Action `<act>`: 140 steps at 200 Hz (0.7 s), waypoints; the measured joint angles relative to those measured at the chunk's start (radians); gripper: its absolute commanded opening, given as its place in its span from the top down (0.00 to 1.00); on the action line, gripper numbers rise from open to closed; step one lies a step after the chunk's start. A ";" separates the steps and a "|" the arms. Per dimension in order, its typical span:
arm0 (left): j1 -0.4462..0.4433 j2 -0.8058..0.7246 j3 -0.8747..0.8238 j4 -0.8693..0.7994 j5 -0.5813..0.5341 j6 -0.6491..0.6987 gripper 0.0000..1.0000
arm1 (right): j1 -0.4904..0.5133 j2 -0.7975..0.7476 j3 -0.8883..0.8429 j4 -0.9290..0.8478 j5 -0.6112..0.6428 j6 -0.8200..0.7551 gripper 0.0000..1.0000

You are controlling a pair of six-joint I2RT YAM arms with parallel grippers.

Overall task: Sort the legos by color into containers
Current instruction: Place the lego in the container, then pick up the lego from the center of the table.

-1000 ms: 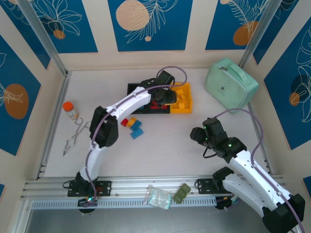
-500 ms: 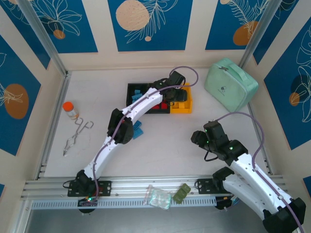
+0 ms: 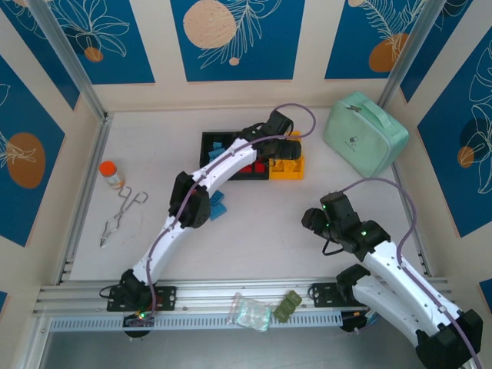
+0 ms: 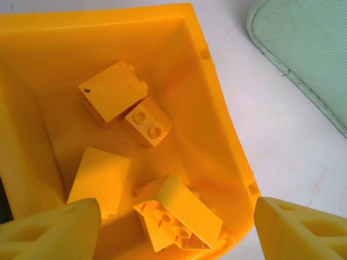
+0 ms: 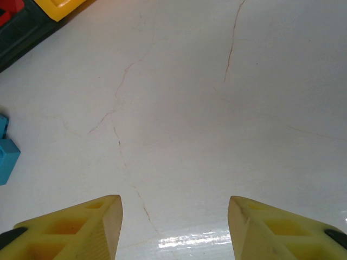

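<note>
The left end effector (image 3: 286, 150) hangs right over the yellow bin (image 3: 297, 171), the last in the row of three joined bins at the far middle of the worktop (image 3: 261, 231). In its wrist view the left end effector (image 4: 176, 227) is unclenched, fingers (image 4: 65, 227) spread wide with nothing between them. At least five yellow bricks (image 4: 114, 92) lie loose in the yellow bin (image 4: 230, 130), one tipped up on its side. Judging by that pose, this is the drop for a yellow piece: the arm is held high and centred so that a brick falls inside the walls and not over the rim.

The right end effector (image 3: 314, 217) waits well apart from the bins, over bare worktop (image 5: 217, 108), probably to stay out of the other arm's reach. The right end effector (image 5: 173, 216) is also unclenched and empty.

The two black bins (image 3: 211, 142) are largely covered by the left arm, so their contents are hard to read (a bit of red (image 3: 261, 166) shows in the middle one). Blue bricks (image 3: 218, 206) lie on the worktop beside the arm's elbow, which hides part of the heap, so what is left to sort cannot be counted. The mint-green case (image 3: 365, 132) stands near the yellow bin, apart from it.
</note>
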 measured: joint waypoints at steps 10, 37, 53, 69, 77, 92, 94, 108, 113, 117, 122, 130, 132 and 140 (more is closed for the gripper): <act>0.000 -0.036 -0.052 0.003 0.000 0.001 0.26 | 0.006 0.009 0.000 0.004 0.000 0.000 0.46; 0.000 -0.181 -0.247 0.038 0.002 0.009 0.26 | 0.021 0.032 0.001 0.018 0.000 -0.007 0.46; 0.000 -0.292 -0.383 0.066 0.002 0.021 0.26 | 0.034 0.051 0.008 0.030 -0.002 -0.015 0.46; 0.000 -0.406 -0.517 0.105 0.002 0.028 0.26 | 0.049 0.079 0.017 0.055 -0.005 -0.027 0.46; 0.000 -0.460 -0.582 0.124 -0.001 0.030 0.26 | 0.057 0.094 0.023 0.066 -0.007 -0.032 0.45; 0.000 -0.572 -0.715 0.158 -0.003 0.039 0.26 | 0.074 0.127 0.035 0.090 -0.011 -0.043 0.45; 0.000 -0.581 -0.726 0.159 -0.005 0.039 0.26 | 0.077 0.133 0.037 0.095 -0.011 -0.043 0.45; 0.000 -0.671 -0.838 0.183 -0.016 0.048 0.25 | 0.098 0.168 0.048 0.121 -0.013 -0.053 0.45; 0.002 -0.700 -0.875 0.188 -0.021 0.050 0.25 | 0.106 0.180 0.053 0.130 -0.014 -0.058 0.45; 0.003 -0.723 -0.906 0.193 -0.027 0.053 0.25 | 0.113 0.191 0.056 0.136 -0.014 -0.058 0.45; 0.004 -0.753 -0.947 0.199 -0.035 0.053 0.25 | 0.120 0.204 0.061 0.146 -0.016 -0.061 0.45; 0.007 -0.790 -1.001 0.205 -0.047 0.053 0.25 | 0.131 0.225 0.068 0.159 -0.018 -0.065 0.45; 0.008 -0.800 -1.014 0.205 -0.050 0.053 0.25 | 0.134 0.230 0.070 0.163 -0.018 -0.065 0.45; 0.011 -0.837 -1.070 0.210 -0.063 0.053 0.25 | 0.145 0.251 0.079 0.175 -0.018 -0.069 0.45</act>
